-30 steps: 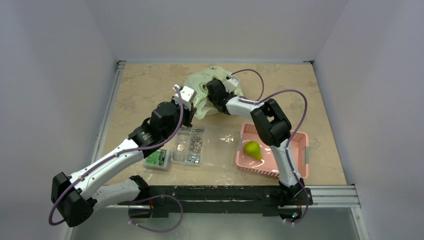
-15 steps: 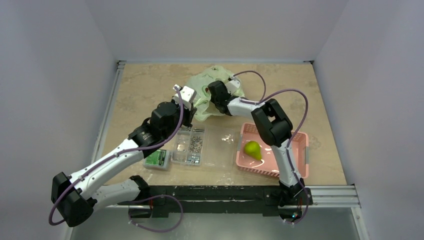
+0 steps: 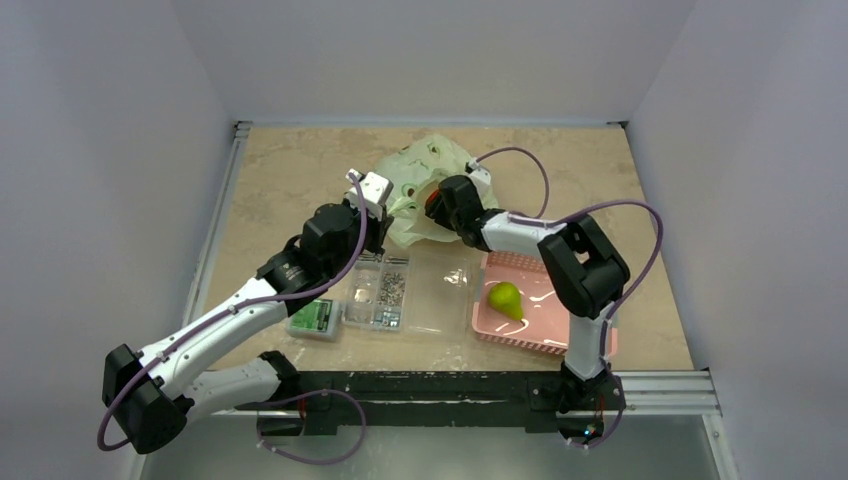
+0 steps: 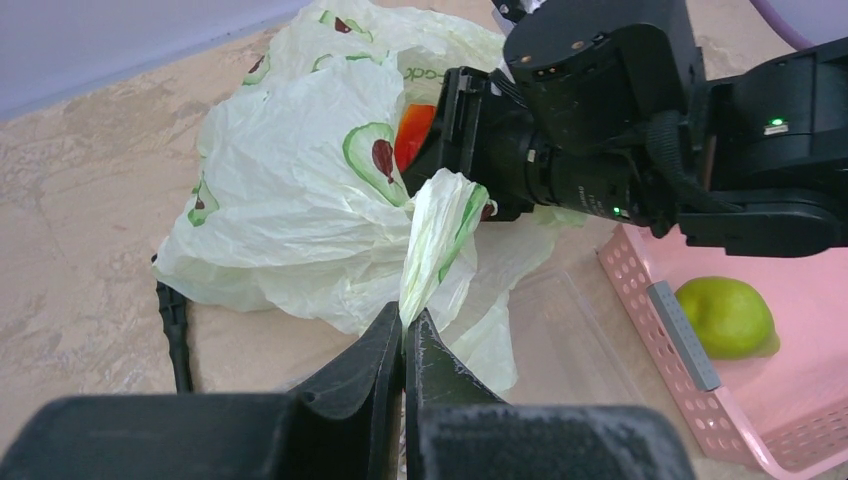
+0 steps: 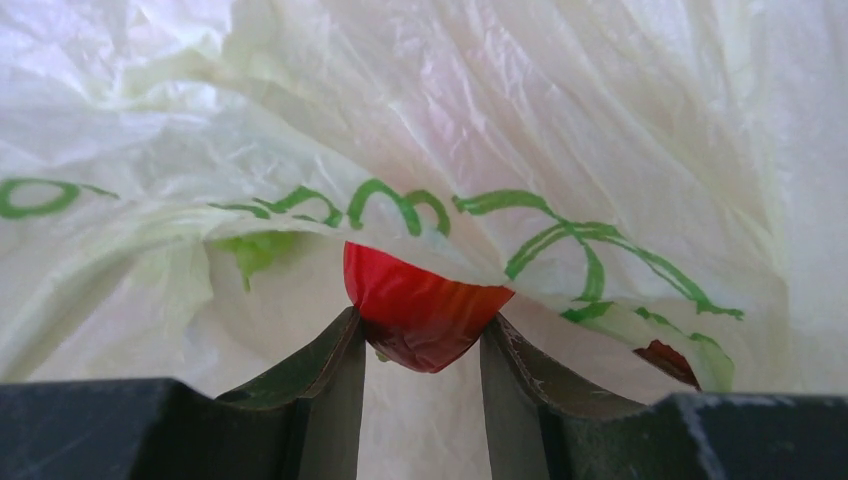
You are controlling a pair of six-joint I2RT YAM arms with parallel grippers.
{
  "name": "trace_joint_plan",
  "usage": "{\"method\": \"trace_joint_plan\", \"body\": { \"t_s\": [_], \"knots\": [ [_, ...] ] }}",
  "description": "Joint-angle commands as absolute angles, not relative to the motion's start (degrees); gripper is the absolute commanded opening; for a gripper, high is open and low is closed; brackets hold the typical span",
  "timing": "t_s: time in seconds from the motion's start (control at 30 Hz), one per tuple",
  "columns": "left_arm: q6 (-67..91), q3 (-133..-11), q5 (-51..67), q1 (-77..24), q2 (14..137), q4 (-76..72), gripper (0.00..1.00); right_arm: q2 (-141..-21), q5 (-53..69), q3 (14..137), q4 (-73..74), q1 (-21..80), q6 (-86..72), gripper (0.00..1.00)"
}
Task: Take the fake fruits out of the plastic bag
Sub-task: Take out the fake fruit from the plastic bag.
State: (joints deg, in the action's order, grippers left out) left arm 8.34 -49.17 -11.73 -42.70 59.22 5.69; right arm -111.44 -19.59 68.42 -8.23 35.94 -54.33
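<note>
My right gripper (image 5: 421, 338) hugs the red fruit (image 5: 415, 300) mid-frame by its sides; it looks slippery. My left gripper (image 4: 404, 335) pinches the floppy plastic bag (image 4: 290, 200).

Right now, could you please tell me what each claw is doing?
Left claw: shut on a fold of the plastic bag.
Right claw: shut on the red fruit.

Left end effector (image 4: 405, 328) pinched, right (image 5: 420, 338) clamped.

You see a beige marbled table (image 3: 290, 170) closed in by plain pale grey walls (image 3: 420, 50), softly lit.
</note>
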Motion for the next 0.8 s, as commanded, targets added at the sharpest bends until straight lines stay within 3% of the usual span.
{"method": "trace_joint_plan", "body": {
  "t_s": [0.0, 0.63, 0.77],
  "knots": [
    [7.91, -51.59, -12.02, -42.39, 58.79, 4.75, 0.0, -105.52, -13.33, 63.91, -12.96, 36.03, -49.07, 0.0],
    [7.57, -51.82, -12.19, -42.36, 59.73, 4.92, 0.0, -85.63, -7.38, 56.33, -5.05, 36.32, -40.39, 0.0],
    [7.47, -51.78, -12.32, -42.36, 59.84, 4.92, 0.0, -81.68, 1.15, 55.29, -2.35, 36.29, -37.38, 0.0]
  ]
}}
